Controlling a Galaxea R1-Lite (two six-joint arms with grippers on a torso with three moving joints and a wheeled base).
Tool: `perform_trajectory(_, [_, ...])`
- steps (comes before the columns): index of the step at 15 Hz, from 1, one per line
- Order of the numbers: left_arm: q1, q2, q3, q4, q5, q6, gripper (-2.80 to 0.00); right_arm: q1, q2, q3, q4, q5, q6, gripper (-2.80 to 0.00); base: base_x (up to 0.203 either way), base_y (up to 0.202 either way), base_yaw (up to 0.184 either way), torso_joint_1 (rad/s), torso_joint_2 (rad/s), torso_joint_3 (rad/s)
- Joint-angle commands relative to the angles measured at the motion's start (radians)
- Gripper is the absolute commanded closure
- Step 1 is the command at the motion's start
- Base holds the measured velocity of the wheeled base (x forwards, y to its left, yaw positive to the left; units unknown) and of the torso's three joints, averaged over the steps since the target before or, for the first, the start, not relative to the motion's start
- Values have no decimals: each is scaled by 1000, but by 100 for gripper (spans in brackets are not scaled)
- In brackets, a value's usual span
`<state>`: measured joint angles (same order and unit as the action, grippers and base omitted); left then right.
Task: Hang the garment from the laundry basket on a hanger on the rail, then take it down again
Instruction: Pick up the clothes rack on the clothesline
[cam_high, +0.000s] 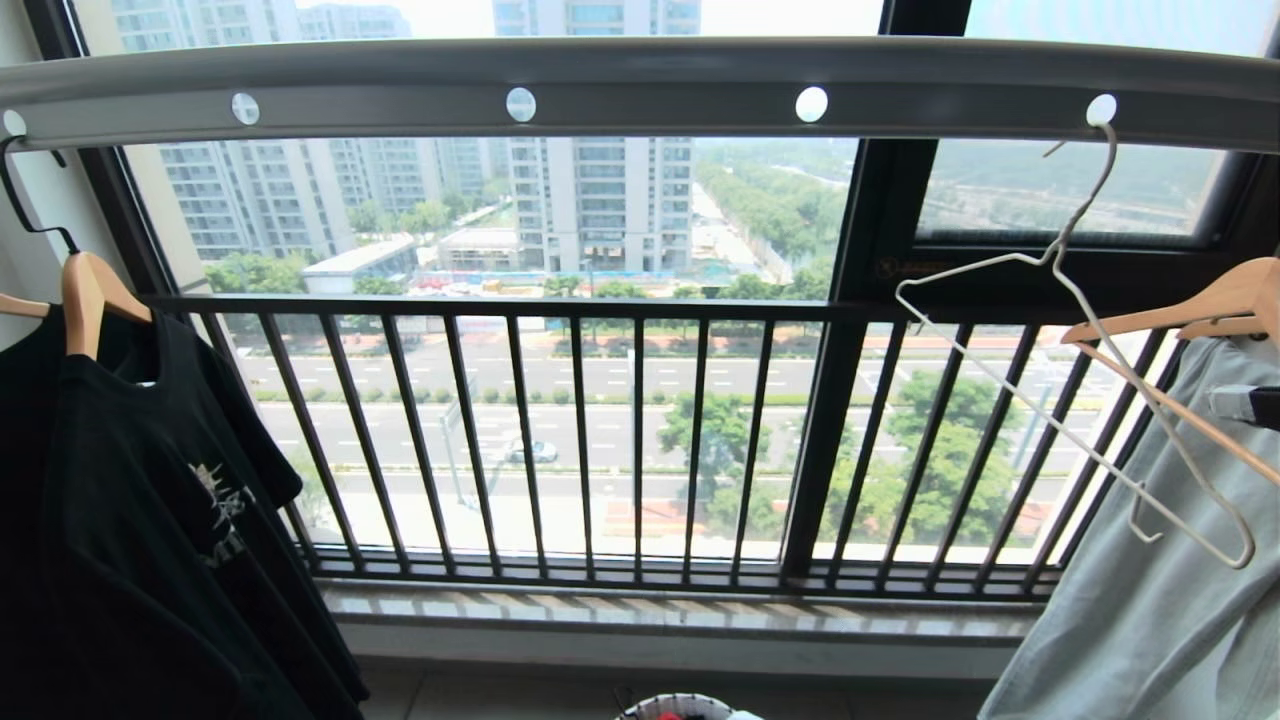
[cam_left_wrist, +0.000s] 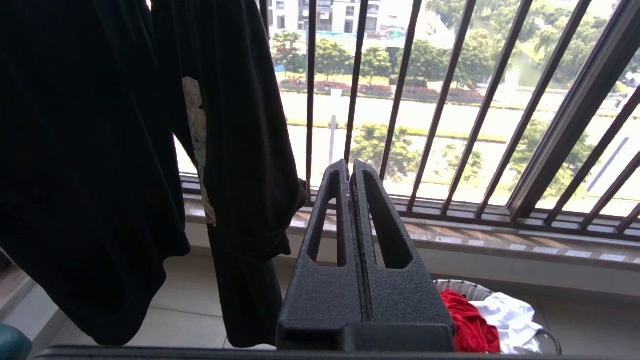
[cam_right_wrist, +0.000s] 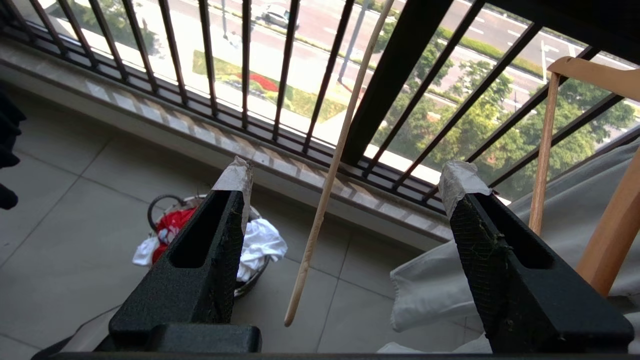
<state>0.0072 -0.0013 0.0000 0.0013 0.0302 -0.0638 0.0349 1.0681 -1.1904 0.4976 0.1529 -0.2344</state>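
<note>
- From where I sit, the red T-shirt (cam_right_wrist: 172, 225) lies crumpled in the laundry basket (cam_right_wrist: 159, 210) on the floor tiles, beside a white garment (cam_right_wrist: 260, 242).
- The thin white hanger (cam_high: 1075, 380) dangles bare and tilted from a hole in the grey rail (cam_high: 640, 85), so I judge the shirt is not hanging now; which stage of the task this is, I cannot tell.
- My right gripper (cam_right_wrist: 345, 187) has its fingers spread wide and grips nothing; a pale hanger rod (cam_right_wrist: 327, 175) hangs between them without touching either one.
- The shirt sits well below and to one side of that gripper, well apart from it.
- My left gripper (cam_left_wrist: 350, 172) is pressed closed and empty, near the black T-shirt (cam_left_wrist: 90, 150), with the basket low beside it.
</note>
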Motion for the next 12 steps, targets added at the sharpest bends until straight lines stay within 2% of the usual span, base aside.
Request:
perform_trajectory(1, [0,1,0,0,0,-1,0,0,71,-11,-9,13,-1,-280,0,0,0,0,0,0])
perform_trajectory(12, [0,1,0,0,0,-1,0,22,223,-64,-10,-1,12,-280,0,0,0,0,0,0])
